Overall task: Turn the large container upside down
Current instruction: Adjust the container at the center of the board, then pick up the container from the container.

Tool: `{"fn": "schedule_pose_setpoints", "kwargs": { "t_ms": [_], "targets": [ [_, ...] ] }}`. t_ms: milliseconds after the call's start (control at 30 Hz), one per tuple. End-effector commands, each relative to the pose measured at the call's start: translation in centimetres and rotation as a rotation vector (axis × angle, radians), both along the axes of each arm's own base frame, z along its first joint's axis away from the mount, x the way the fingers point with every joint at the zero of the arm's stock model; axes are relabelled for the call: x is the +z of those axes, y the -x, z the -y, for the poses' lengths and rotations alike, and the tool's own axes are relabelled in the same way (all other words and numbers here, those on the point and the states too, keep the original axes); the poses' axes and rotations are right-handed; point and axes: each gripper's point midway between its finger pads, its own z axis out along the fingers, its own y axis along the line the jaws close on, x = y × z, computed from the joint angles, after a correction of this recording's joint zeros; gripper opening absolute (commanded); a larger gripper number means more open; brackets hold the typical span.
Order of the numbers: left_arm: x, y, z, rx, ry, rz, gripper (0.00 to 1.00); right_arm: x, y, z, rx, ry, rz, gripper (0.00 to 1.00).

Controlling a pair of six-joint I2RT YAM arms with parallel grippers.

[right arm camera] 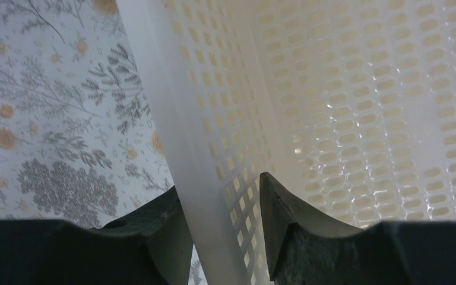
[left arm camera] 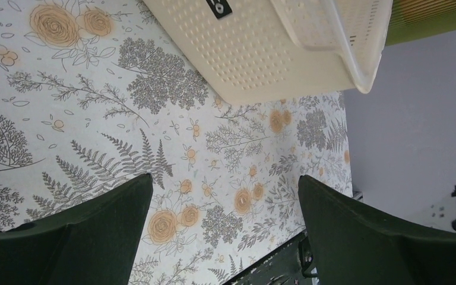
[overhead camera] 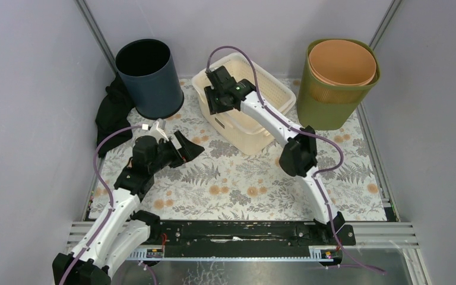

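Basket (overhead camera: 273,89) wall partly under right gripper (overhead camera: 218,104)

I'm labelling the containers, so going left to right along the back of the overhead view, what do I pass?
Along the back: black cloth → dark blue bin → cream basket → green bin with an orange bin inside.

The basket (overhead camera: 276,89) is showing cream, pierced with slots. The table cover (overhead camera: 237,178) is displaying grey ferns and orange blooms on white. The navy bin (overhead camera: 151,89) and olive bin (overhead camera: 332,104) are showing solid colour.
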Motion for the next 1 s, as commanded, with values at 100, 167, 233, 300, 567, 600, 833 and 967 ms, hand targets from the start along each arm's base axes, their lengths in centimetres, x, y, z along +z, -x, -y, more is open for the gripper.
{"fn": "schedule_pose_setpoints", "kwargs": {
  "t_ms": [100, 167, 233, 300, 567, 600, 833, 967],
  "targets": [
    [1.6, 0.2, -0.2, -0.006, -0.022, 0.032, 1.0, 1.7, -1.8, 0.3, -0.058, -0.116, -0.043, 0.47],
    [1.5, 0.3, -0.2, -0.005, -0.022, 0.03, 1.0, 1.6, -1.2, 1.0, -0.039, -0.097, -0.044, 0.51],
    [1.4, 0.2, -0.2, -0.006, -0.02, 0.028, 1.0, 1.5, -0.4, 1.7, -0.011, -0.074, -0.048, 0.57],
    [1.3, 0.2, -0.1, -0.008, -0.017, 0.023, 1.0, 1.6, 0.3, 2.4, 0.01, -0.046, -0.047, 0.6],
    [1.4, 0.1, 0.0, -0.013, -0.012, 0.022, 1.0, 2.8, 0.6, 4.3, 0.066, 0.058, 0.002, 0.63],
    [1.3, 0.1, 0.0, -0.012, -0.012, 0.02, 1.0, 3.0, 0.4, 4.5, 0.067, 0.068, 0.011, 0.62],
    [1.0, 0.2, -0.1, -0.009, -0.015, 0.014, 1.0, 4.5, 0.0, 5.4, 0.066, 0.106, 0.07, 0.57],
    [0.8, 0.1, -0.1, -0.005, -0.012, 0.009, 1.0, 5.1, 0.0, 5.5, 0.077, 0.104, 0.088, 0.61]
  ]
}}
